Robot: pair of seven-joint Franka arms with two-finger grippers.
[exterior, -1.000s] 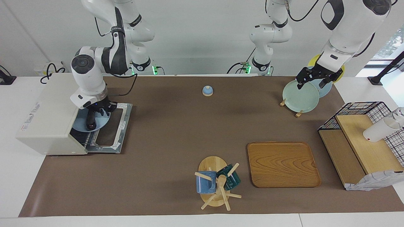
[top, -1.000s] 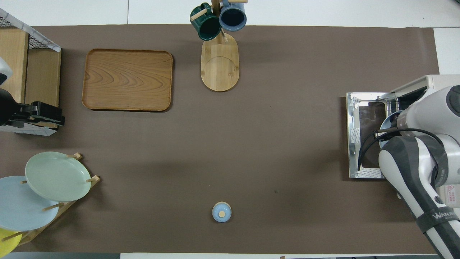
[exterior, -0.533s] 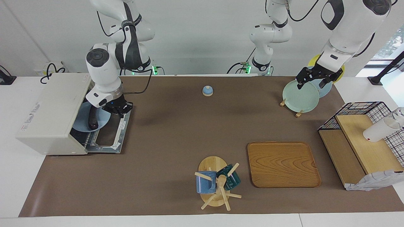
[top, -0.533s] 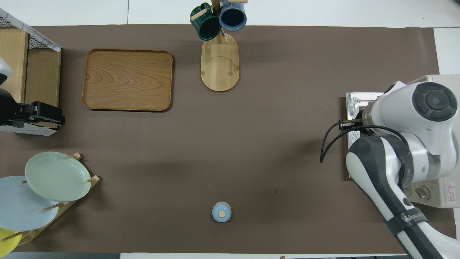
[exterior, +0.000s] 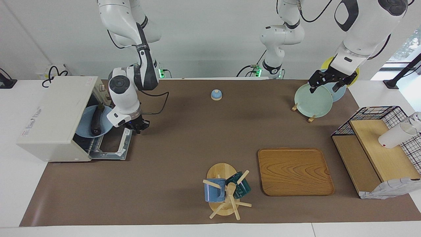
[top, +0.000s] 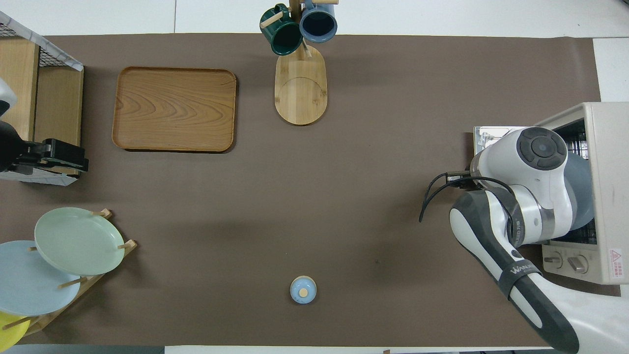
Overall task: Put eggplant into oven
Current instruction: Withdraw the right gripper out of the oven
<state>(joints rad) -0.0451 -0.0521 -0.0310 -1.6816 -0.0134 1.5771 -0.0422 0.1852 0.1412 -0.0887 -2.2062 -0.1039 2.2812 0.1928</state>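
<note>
Looking inside the oven [exterior: 49, 118], we see the eggplant [exterior: 96, 119] lying on a blue plate [exterior: 86, 128]. Our right gripper [exterior: 137, 126] hangs over the open door's edge, holding nothing; its fingers we cannot tell. Our left gripper [exterior: 330, 81] waits by the wooden shelf's corner.

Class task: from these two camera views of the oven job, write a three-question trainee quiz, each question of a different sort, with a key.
1. True or false: the eggplant lies on a blue plate inside the oven.
2. Multiple choice: the right gripper is over (A) the wooden tray, (B) the edge of the open oven door, (C) the mug tree.
3. Short answer: which thing is the left gripper beside?

Key
1. True.
2. B.
3. The wooden shelf, by its corner; that arm waits there.
</note>
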